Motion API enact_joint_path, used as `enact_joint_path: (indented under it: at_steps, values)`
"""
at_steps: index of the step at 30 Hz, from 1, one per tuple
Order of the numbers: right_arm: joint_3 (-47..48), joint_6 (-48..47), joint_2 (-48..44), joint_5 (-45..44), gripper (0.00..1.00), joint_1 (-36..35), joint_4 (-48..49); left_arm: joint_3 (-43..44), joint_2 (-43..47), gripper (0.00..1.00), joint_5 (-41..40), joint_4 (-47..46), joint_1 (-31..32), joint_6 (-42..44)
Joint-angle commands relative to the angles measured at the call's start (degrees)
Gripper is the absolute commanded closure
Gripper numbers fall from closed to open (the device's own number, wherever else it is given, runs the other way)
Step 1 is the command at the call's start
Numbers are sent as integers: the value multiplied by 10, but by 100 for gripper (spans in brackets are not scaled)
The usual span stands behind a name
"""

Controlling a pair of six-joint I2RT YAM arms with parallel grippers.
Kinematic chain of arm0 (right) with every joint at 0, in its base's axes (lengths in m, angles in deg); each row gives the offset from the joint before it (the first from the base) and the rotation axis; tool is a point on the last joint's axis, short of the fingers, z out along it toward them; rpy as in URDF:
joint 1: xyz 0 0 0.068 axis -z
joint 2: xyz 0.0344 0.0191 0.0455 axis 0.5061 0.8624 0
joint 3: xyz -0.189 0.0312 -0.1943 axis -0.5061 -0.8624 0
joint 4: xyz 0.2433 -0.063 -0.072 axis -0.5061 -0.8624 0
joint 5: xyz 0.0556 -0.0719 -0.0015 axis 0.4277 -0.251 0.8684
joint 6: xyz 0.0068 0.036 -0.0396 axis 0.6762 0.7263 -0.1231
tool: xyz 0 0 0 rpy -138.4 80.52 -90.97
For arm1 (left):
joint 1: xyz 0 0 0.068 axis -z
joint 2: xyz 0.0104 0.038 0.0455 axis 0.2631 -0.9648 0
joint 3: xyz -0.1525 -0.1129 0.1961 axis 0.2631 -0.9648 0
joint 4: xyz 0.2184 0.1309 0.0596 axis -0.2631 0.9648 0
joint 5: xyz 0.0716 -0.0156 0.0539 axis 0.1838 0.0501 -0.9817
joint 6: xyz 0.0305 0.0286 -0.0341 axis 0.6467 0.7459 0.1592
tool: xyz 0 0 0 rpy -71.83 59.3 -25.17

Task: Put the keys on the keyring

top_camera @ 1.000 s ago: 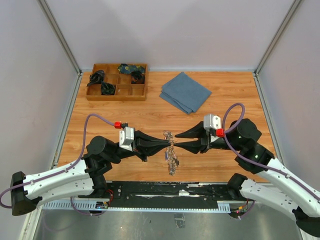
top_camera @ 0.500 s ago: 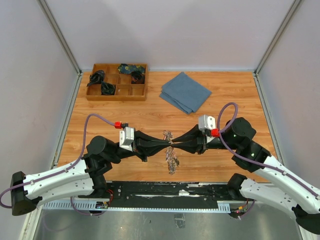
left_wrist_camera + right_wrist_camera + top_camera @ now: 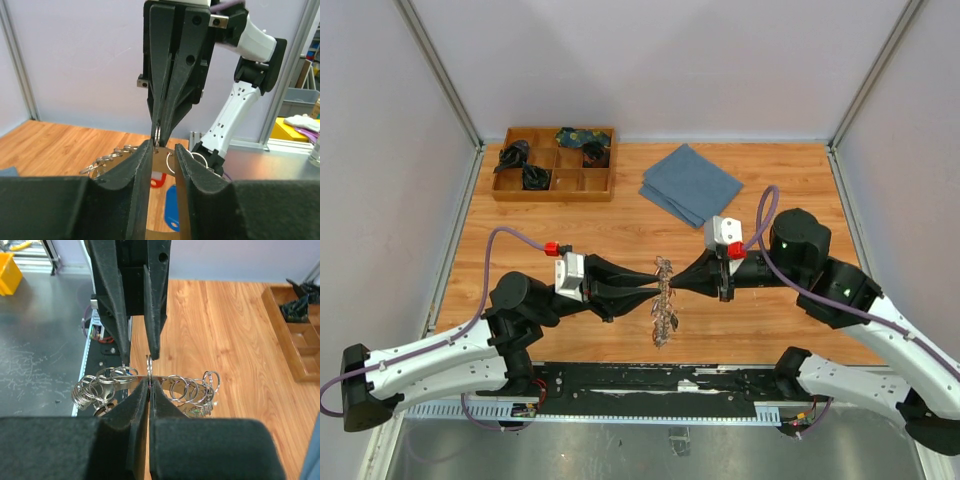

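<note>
The keyring (image 3: 665, 270) hangs above the bench (image 3: 620, 225) between both arms, with the keys (image 3: 663, 322) dangling beneath. A wooden tray (image 3: 570, 196) and a blue cloth (image 3: 692, 184) lie behind, well apart from it. The right gripper (image 3: 672, 286) jaws, spread a second ago, now clench the ring. The left gripper (image 3: 651, 291) jaws, clenched then, have parted.

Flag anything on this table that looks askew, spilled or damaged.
Only the folded blue cloth stands out: it lies turned at an angle to the table edges, its layers slightly fanned. The wooden tray sits square at the far left. The keyring hangs above the table, pinched by the right gripper; nothing looks spilled or broken.
</note>
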Motion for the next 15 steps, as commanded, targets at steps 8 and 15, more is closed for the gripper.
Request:
enact_joint_path:
  at_steps: [8,15]
  values:
    - [314,-153,163,-123,100,-28,-503,48,-9,57,-37,67,-3,28]
    - [380,-132,227,-204,100,-90,-571,71,-58,52,-2,80,-2,37]
